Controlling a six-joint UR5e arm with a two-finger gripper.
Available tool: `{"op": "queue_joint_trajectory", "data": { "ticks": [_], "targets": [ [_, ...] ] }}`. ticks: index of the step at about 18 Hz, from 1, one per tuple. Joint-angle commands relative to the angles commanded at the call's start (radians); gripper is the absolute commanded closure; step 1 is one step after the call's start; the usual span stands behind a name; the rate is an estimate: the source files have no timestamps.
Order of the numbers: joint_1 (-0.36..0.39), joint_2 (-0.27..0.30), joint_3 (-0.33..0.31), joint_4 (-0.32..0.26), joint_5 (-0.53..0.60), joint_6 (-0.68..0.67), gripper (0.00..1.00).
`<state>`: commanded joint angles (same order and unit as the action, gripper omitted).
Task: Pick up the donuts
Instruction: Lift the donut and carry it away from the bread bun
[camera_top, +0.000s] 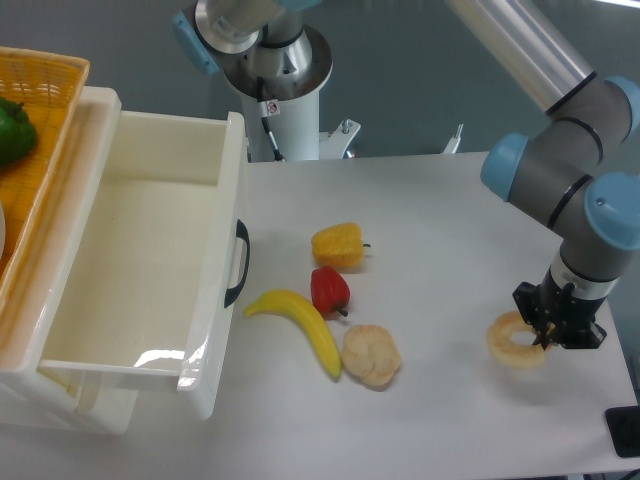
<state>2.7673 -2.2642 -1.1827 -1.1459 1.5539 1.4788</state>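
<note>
The pincer (547, 335) is seen raised over the right part of the white surface (450, 220), directly at the right edge of the donut (516, 341). Its dark fingers are closed on the ring's right rim. The donut, a pale tan-cream ring with an open centre hole, is seen held up above the surface, partly covered on its right side by the pincer. The grey and blue arm (580, 170) is seen rising from the pincer toward the upper right.

Well apart to the left, a group of toy foods is laid near the middle of the surface. A round, pale biscuit-like piece (371, 355) is placed closest to the donut, and a yellow banana (300, 323) is found just beside it on the left. A red pepper (329, 290) is set just above the banana, and a yellow-orange pepper (338, 246) is placed just behind the red one.

Further left, a white open bin (150, 270) with a dark handle (237, 263) is seen. An orange wicker basket (40, 150) is located at the far left edge, with a green item (14, 130) inside it.
</note>
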Motion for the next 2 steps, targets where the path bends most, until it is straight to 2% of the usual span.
{"op": "queue_joint_trajectory", "data": {
  "ticks": [2],
  "targets": [
    [0.000,0.000,0.000,0.000,-0.002,0.000,1.00]
  ]
}}
